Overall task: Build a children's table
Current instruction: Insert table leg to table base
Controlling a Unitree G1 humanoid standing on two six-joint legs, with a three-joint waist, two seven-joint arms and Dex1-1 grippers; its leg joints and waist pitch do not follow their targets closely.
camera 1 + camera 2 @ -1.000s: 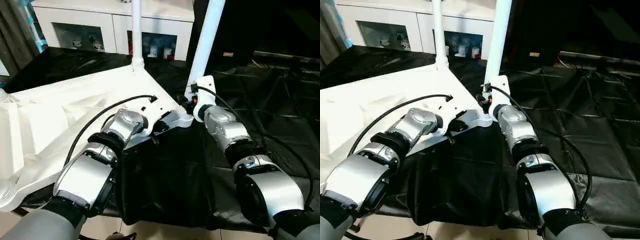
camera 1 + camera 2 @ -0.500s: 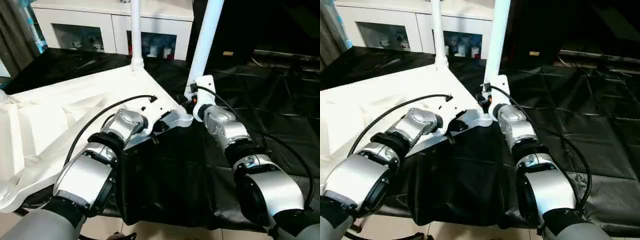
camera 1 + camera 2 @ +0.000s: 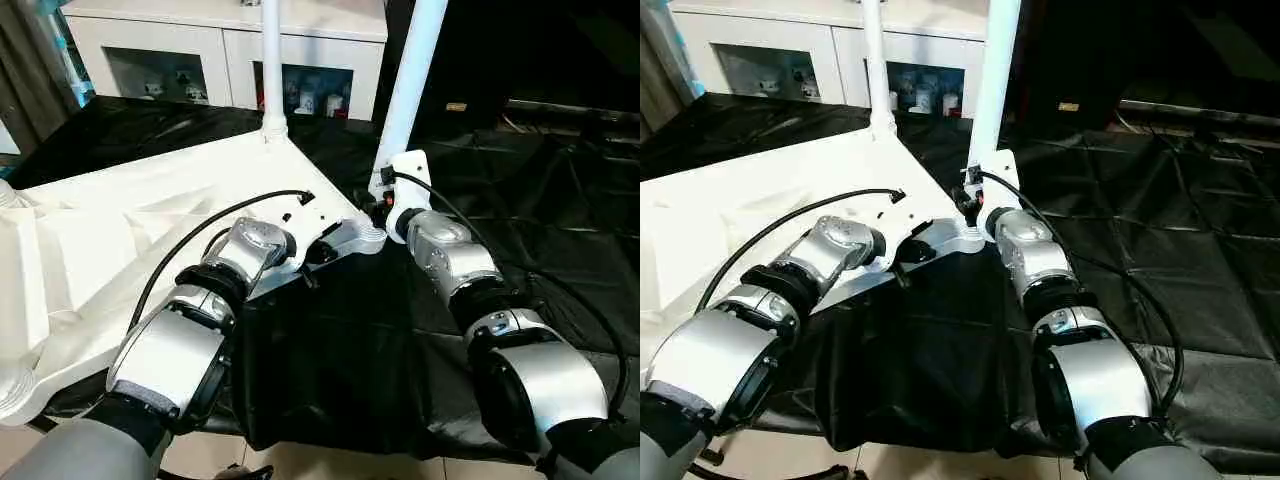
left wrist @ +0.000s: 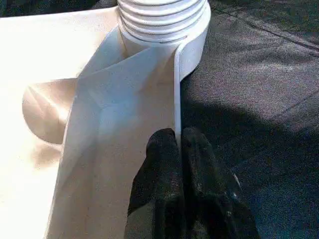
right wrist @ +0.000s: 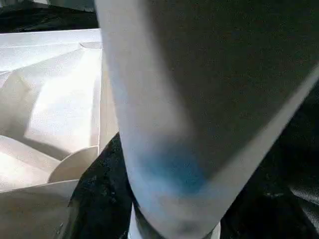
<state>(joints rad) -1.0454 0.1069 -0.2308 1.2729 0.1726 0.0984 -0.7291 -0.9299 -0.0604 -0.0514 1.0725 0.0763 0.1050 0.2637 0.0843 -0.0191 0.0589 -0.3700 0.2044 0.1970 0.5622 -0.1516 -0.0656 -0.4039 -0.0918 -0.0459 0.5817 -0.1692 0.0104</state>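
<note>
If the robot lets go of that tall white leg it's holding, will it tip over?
Probably not far: the leg stands in a corner socket, though slightly tilted. It looks hollow and smooth, likely light and slippery. The tabletop looks stiff.

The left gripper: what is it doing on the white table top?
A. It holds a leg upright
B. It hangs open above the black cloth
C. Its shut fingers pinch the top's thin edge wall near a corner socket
C: in the left wrist view the left gripper has its black fingers shut on the table top's thin edge wall, just below the ribbed corner socket.

Tabletop (image 3: 150, 200) on cloth (image 3: 330, 350) (legs (image 3: 272, 60) upright)
</note>
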